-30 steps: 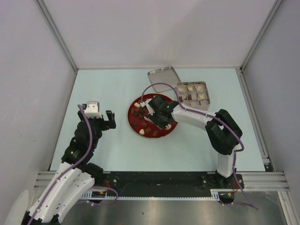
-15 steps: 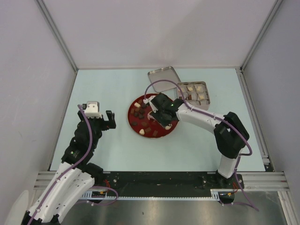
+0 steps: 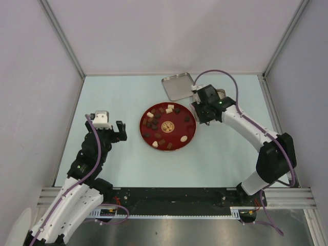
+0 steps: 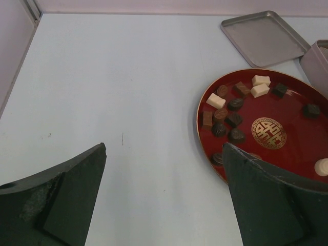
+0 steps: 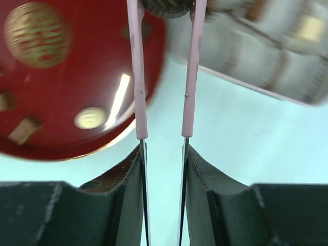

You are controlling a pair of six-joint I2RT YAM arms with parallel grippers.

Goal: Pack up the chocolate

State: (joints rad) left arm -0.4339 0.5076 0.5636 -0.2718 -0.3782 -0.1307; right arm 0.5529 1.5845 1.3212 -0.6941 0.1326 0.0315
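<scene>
**Right gripper clamped on the tongs, left gripper wide open**

Your right gripper (image 5: 163, 154) is clamped on the pink tongs (image 5: 137, 77), its fingers pressing the two thin arms together. At the tongs' tips, at the top edge of the wrist view, you have a dark ribbed piece (image 5: 165, 6) pinched. It sits just past the rim of the red plate (image 5: 77, 61), on the side toward the tin (image 5: 266, 56), which is blurred there.

The rest of the chocolate (image 4: 233, 120) lies in the tin and on the red plate around its gold emblem (image 4: 268, 132). Dark and brown pieces cluster on the plate's left half, with white cubes toward its far edge and white ovals by its near rim.

The lid (image 4: 265, 38) lies flat on the tabletop (image 4: 128, 77) just beyond the plate. Your left gripper (image 4: 164, 148) hovers left of the plate, fingers wide apart, holding nothing.
</scene>
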